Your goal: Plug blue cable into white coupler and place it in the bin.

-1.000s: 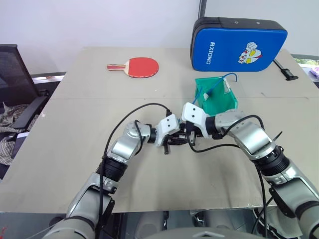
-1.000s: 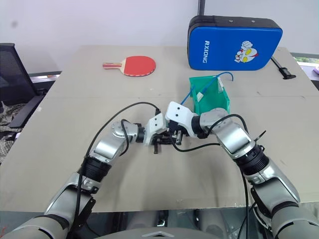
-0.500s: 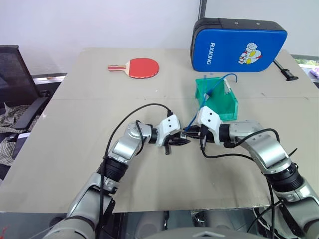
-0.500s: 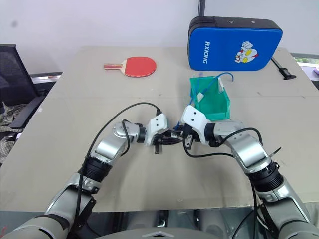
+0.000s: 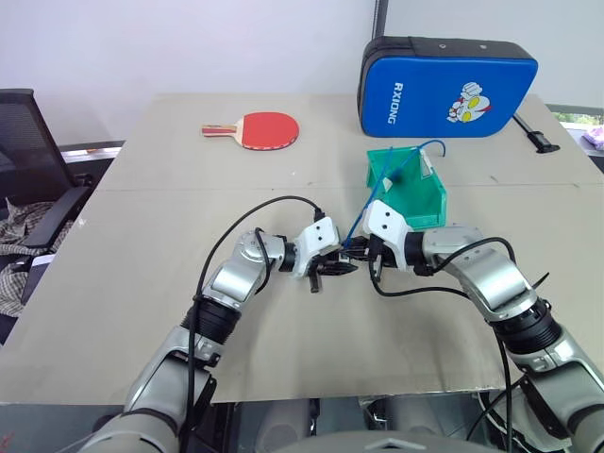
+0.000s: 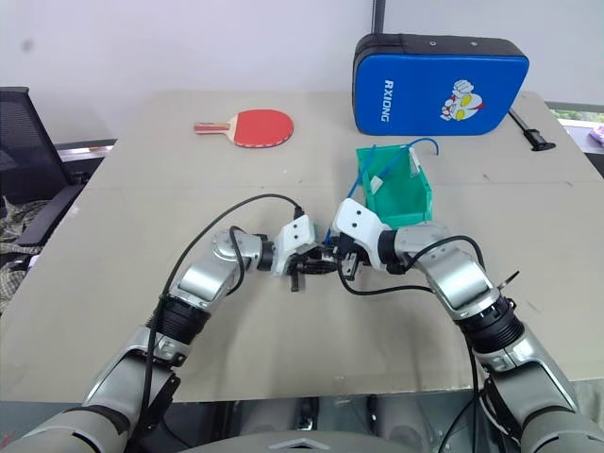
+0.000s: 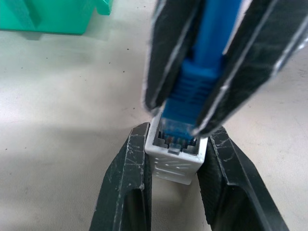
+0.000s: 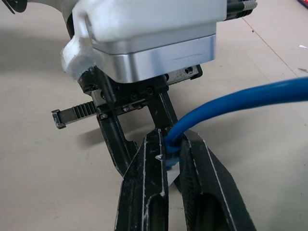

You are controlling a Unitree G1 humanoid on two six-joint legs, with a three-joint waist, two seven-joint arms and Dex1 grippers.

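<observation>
Over table (image 5: 142, 283): white coupler (image 7: 174, 162) between left claw (image 7: 171, 192) fingers, seemingly clamped.

My arms are silver-grey metal with black joints and looping black wires; each white-cased end effector, left (image 5: 338, 268) and right (image 5: 363, 251), carries two scuffed black fingers (image 7: 126, 187).

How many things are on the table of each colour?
Blue: 2, cable and case
Green: 1, bin
White: 1, coupler
Red: 1, paddle
Total: 5
</observation>
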